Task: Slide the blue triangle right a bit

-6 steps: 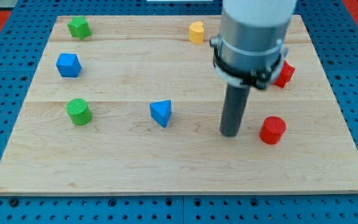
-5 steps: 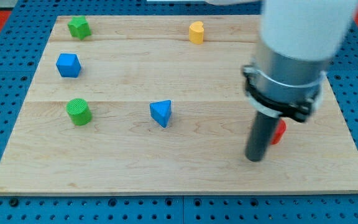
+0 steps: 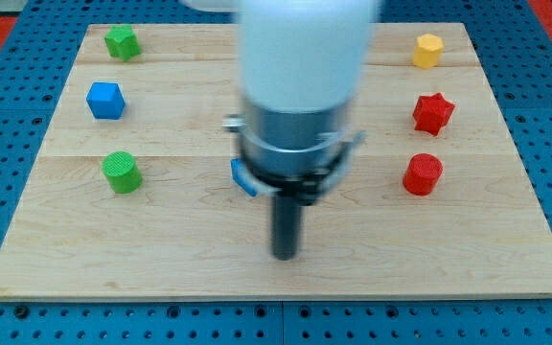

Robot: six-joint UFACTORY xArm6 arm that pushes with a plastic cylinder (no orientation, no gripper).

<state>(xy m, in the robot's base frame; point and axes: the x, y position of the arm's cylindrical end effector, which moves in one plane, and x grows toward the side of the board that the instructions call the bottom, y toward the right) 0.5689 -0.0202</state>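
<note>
The blue triangle (image 3: 242,176) lies near the middle of the wooden board (image 3: 161,240), mostly hidden behind the arm; only its left corner shows. My tip (image 3: 284,255) is moving low over the board below and slightly right of the triangle, apart from it. The arm's body is blurred.
A green block (image 3: 121,41) sits at the top left, a blue cube (image 3: 105,100) below it, a green cylinder (image 3: 122,172) lower left. A yellow block (image 3: 428,49) is at the top right, a red star (image 3: 433,113) and a red cylinder (image 3: 422,174) below it.
My tip has swept left from beside the red cylinder to just below the blue triangle. The arm now covers the yellow block at top middle and uncovers the right-side blocks.
</note>
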